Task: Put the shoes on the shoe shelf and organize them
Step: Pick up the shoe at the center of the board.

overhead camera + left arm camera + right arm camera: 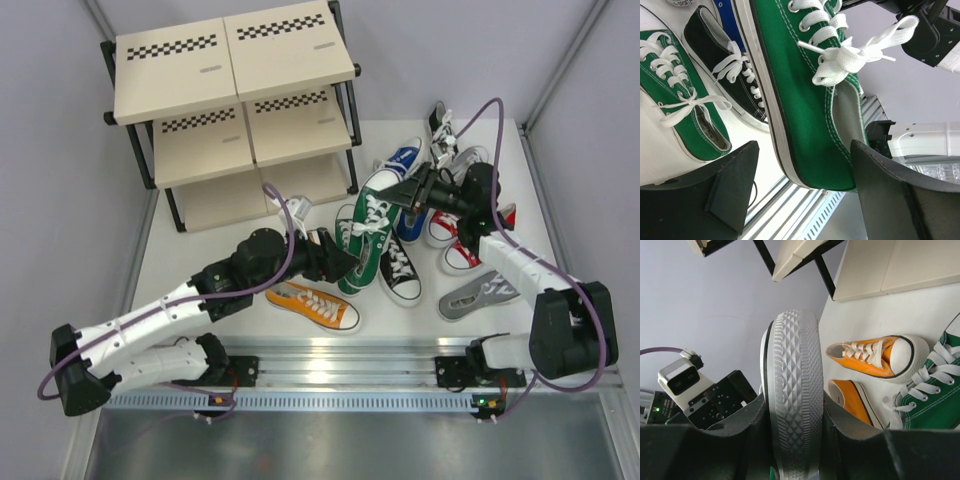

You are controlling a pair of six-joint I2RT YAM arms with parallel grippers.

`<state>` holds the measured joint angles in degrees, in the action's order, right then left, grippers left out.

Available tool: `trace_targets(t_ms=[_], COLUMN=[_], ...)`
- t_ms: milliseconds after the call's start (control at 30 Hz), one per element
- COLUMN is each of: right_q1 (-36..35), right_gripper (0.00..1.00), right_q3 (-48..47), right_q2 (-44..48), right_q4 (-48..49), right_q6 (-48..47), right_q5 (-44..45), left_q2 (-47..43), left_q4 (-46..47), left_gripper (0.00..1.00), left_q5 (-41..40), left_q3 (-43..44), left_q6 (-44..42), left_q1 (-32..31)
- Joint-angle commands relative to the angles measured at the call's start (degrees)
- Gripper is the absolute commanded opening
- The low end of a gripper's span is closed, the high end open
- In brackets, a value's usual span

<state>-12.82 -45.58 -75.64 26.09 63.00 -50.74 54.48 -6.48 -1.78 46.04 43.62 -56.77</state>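
From above, the shelf stands at the far left corner of the table, its boards bare. The shoes lie in a loose heap to its right. One green shoe stretches between the two arms. The right gripper has its toe and the left gripper sits at its heel. Near it are an orange shoe, a black shoe, a grey shoe, red shoes and a blue shoe.

From the left wrist, the left gripper is spread wide. The heel of the green shoe hangs between its fingers, with a gap on the left side only. On the table beyond lie the black shoe and a second green shoe.

From the right wrist, the right gripper pinches the green shoe by its white sole, whose patterned tread faces the camera. Past it, two orange shoes rest on the table near the foot of the shelf. A green shoe lies at the right edge.
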Motion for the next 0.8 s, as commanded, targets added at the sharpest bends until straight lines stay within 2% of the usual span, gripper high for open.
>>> trace_targets(t_ms=[0, 233, 467, 600, 767], right_q1=[0.7, 0.7, 1.0, 1.5, 1.8], right_gripper=[0.00, 0.00, 0.00, 0.00, 0.00], right_q3=[-0.4, -0.6, -0.8, -0.7, -1.0], right_q2=[0.9, 0.8, 0.9, 1.1, 0.8], right_q4=[3.8, 1.9, 0.4, 0.1, 0.1], right_q6=[-0.2, -2.1, -3.4, -3.7, -3.4], right_q5=[0.0, 0.6, 1.2, 1.3, 1.8], left_q2=[-0.6, 3.7, 9.9, 8.5, 9.4], left_q4=[4.4, -1.2, -11.7, -12.4, -13.1], left_gripper=[0.79, 0.79, 0.61, 0.54, 0.50], left_q5=[0.7, 1.5, -0.9, -3.1, -1.9], left_q3=[2.8, 8.0, 12.6, 12.3, 12.8], left_q6=[0.4, 0.6, -0.3, -1.5, -2.9], left_q1=[0.0, -0.1, -0.2, -0.2, -0.3])
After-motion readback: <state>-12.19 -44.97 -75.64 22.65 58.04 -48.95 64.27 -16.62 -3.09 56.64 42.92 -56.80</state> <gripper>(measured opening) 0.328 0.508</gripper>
